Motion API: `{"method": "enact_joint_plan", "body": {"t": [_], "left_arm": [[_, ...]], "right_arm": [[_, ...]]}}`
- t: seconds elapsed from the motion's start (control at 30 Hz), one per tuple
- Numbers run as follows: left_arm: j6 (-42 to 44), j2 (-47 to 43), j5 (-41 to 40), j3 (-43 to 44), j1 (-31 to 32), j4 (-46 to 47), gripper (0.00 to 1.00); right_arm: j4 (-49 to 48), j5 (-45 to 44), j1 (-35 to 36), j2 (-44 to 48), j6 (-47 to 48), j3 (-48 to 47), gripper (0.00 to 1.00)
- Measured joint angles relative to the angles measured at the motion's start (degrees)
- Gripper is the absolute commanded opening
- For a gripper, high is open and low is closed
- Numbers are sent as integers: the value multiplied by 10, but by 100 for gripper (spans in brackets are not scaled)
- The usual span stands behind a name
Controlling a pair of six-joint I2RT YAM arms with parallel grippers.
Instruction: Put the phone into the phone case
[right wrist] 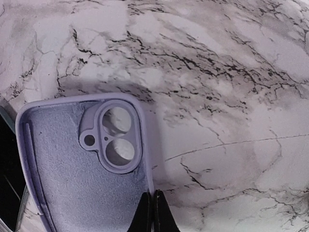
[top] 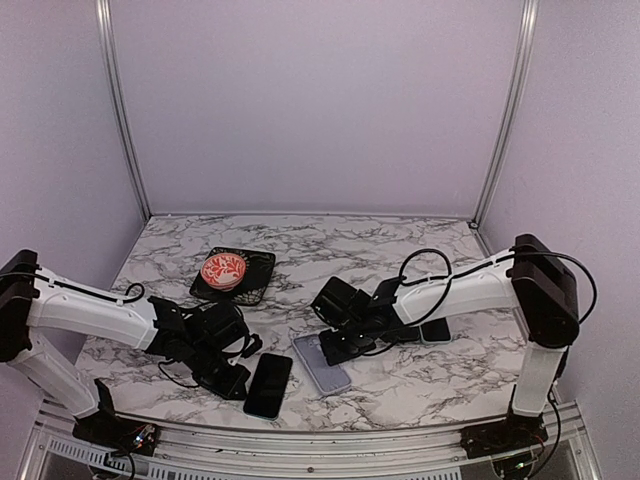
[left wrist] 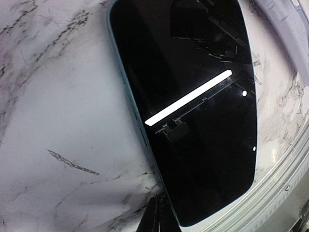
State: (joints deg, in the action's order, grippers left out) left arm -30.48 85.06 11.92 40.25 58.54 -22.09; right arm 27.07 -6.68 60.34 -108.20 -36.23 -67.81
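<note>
The phone (top: pixel 268 385) (left wrist: pixel 193 111) lies screen up on the marble near the front edge, its screen black. My left gripper (top: pixel 232 380) (left wrist: pixel 162 217) sits shut, low on the table, against the phone's left long edge and holding nothing. The lavender phone case (top: pixel 321 363) (right wrist: pixel 82 169) lies open side up just right of the phone, its camera cutout facing away from me. My right gripper (top: pixel 337 346) (right wrist: pixel 153 212) is shut on the case's right side wall, with one finger inside the case and one outside.
A black mesh tray (top: pixel 258 268) holding a red and white bowl (top: pixel 223 270) stands behind the left arm. A small dark object (top: pixel 436 330) lies under the right forearm. The metal rail (left wrist: pixel 285 183) runs along the table's front edge close to the phone.
</note>
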Motion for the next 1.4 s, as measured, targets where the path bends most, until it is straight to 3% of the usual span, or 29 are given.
{"method": "enact_joint_plan", "body": {"t": [0.37, 0.63, 0.77, 0.83, 0.97, 1.07, 1.17, 1.23, 1.4], "left_arm": [[26, 38, 24, 30, 24, 13, 0], [42, 121, 26, 110, 27, 49, 0], [37, 131, 20, 117, 27, 70, 0], [28, 122, 4, 108, 27, 76, 2], [2, 65, -63, 72, 28, 72, 55], [-9, 7, -132, 66, 27, 64, 89], [-17, -39, -210, 73, 23, 58, 99], [-23, -59, -263, 79, 13, 54, 99], [-34, -97, -335, 76, -33, 41, 99]], "right_arm": [[16, -34, -73, 68, 3, 78, 2], [49, -77, -76, 70, 34, 68, 26], [66, -94, -72, 73, 44, 47, 50], [70, -102, -63, 84, 51, 40, 56], [69, -104, -17, 104, 60, 14, 65], [66, -103, 22, 103, 49, -14, 71], [67, -101, 54, 92, 26, -43, 79], [73, -102, 73, 71, 3, -70, 97], [98, -99, 109, -4, -62, -120, 99]]}}
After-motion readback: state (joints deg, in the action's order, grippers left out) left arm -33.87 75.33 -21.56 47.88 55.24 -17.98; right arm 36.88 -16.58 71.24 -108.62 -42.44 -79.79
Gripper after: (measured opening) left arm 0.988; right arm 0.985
